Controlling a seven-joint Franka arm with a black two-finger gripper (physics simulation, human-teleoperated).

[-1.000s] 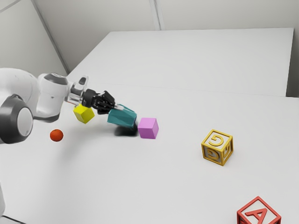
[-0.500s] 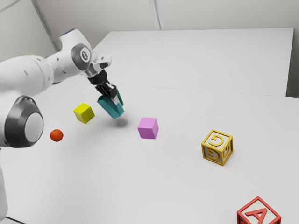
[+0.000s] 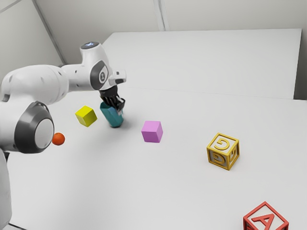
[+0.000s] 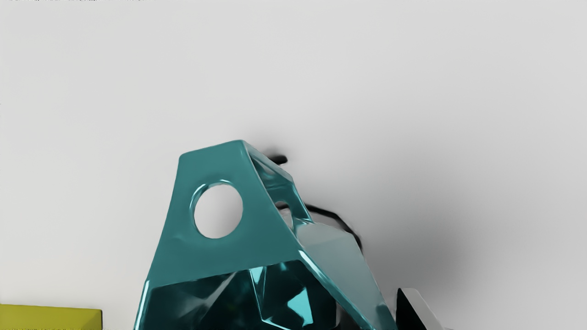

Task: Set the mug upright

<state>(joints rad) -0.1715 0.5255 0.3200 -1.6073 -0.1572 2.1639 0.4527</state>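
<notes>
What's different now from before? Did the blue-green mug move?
The teal angular mug moved toward the exterior view's left, away from the pink cube, and tipped closer to upright, though it leans. The black tool swung from its side to above it. That cube, the yellow cube, orange ball, yellow-framed letter block and red-framed letter block stayed put.

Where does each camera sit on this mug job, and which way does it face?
Exterior view: beside the arm, looking down across the table; the arm and gripper show.
Wrist view: at the arm's end, looking past the teal mug at the table; part of the gripper shows at the bottom edge.
Shared: teal mug, yellow cube, table.
</notes>
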